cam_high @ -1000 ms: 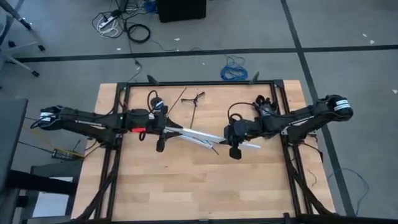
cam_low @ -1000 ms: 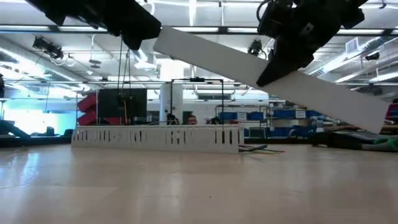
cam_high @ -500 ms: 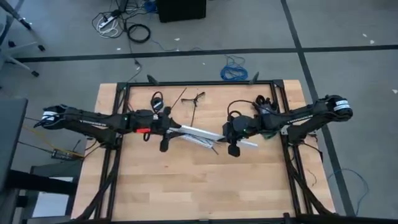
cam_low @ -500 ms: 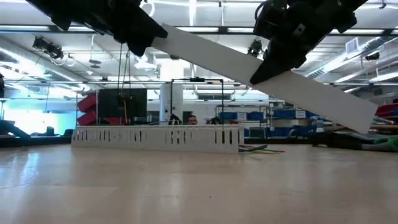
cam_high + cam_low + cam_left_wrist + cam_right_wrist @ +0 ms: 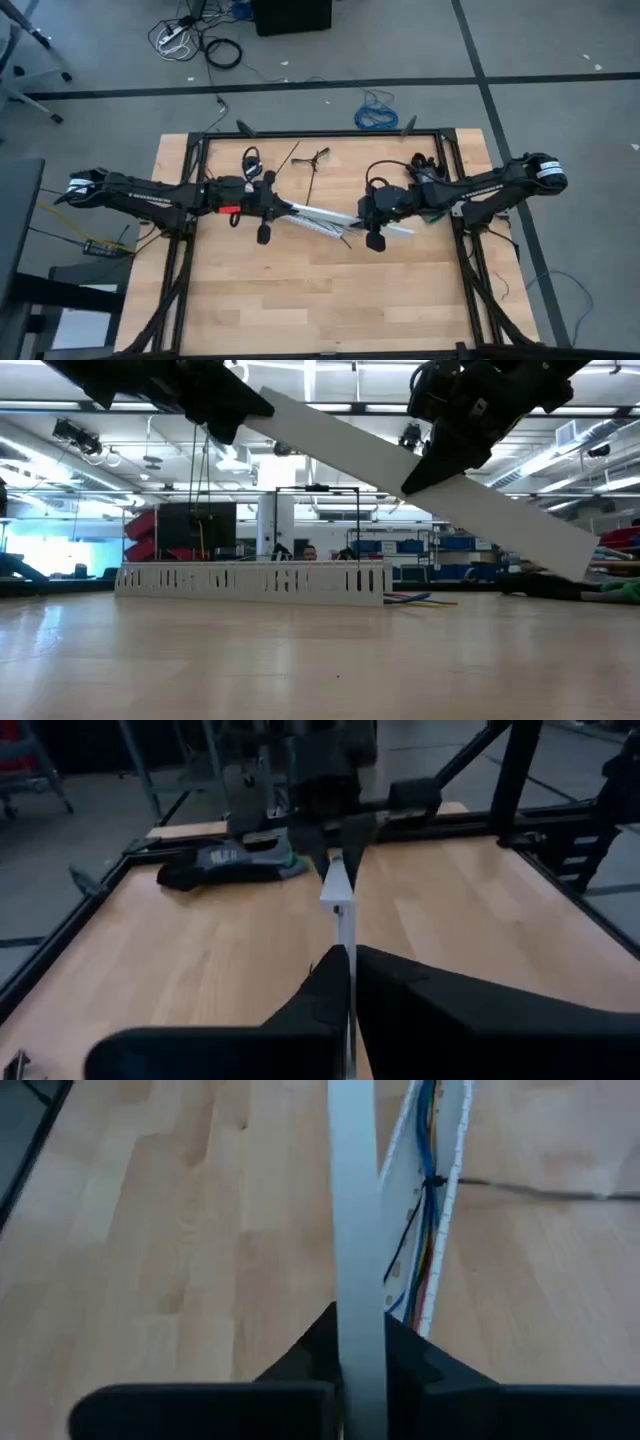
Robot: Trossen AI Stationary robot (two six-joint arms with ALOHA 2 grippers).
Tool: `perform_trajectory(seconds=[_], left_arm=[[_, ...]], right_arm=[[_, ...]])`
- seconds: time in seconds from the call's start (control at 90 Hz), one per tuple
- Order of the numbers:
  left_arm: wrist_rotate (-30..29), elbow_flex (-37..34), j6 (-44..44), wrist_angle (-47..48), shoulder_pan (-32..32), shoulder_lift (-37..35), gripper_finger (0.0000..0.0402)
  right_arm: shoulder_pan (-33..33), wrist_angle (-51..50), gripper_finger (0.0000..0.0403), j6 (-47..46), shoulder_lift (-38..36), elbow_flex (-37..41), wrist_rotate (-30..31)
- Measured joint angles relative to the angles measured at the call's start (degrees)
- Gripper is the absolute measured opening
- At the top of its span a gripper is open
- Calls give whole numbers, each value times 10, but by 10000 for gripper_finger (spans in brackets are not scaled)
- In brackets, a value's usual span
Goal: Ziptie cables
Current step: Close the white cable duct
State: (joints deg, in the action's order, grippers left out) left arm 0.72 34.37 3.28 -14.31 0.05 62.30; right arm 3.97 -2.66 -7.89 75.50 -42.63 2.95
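Both arms hold a long white flat strip [image 5: 420, 470] up in the air across the middle of the low view. The left gripper [image 5: 268, 208] pinches one end and the right gripper [image 5: 372, 222] squeezes nearer the other. Below, on the table [image 5: 300, 290], the cables [image 5: 428, 1200] lie inside a white slotted tray [image 5: 250, 578], mid-frame. Both arms should lower the strip together, lined up level over the tray.

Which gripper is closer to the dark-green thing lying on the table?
Right. The right gripper clamps the white strip beside the dark-green thing; the left gripper holds the strip's far end.
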Motion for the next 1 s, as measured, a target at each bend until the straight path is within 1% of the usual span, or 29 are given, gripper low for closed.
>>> perform_trajectory(seconds=[0.144, 0.311, 0.367, 0.478, 0.578, 0.633, 0.7, 0.756, 0.789, 0.889, 1.0], left_arm=[[-10, 0, -10, 14, 0, 0, 1], [-49, 0, -43, 26, 3, 0, 1], [-63, 0, -74, 17, 12, 0, 1], [-90, 10, -166, 27, 48, -1, 0], [-103, 18, -262, 63, 95, -1, 0], [-97, 23, -307, 85, 120, -1, 0], [-60, 26, -365, 90, 148, -1, 0], [-33, 26, -425, 86, 164, -1, 0], [-22, 26, -459, 78, 170, 0, 0], [-13, 26, -542, 44, 175, 0, 0], [-13, 26, -583, 21, 175, 0, 0]], right_arm=[[-3, 23, 92, 38, 0, 0, 46], [-28, 56, 169, 42, 0, 0, 50], [-38, 65, 196, 56, 0, 0, 55], [-54, 99, 247, 103, 0, 0, 92], [-60, 160, 281, 183, 0, 0, 131], [-59, 198, 294, 243, 2, 0, 162], [-56, 240, 304, 308, 4, 0, 190], [-58, 262, 309, 339, 4, -1, 196], [-60, 270, 310, 349, 4, -1, 196], [-71, 269, 310, 356, 5, -1, 194], [-83, 270, 310, 355, 27, -2, 191]])
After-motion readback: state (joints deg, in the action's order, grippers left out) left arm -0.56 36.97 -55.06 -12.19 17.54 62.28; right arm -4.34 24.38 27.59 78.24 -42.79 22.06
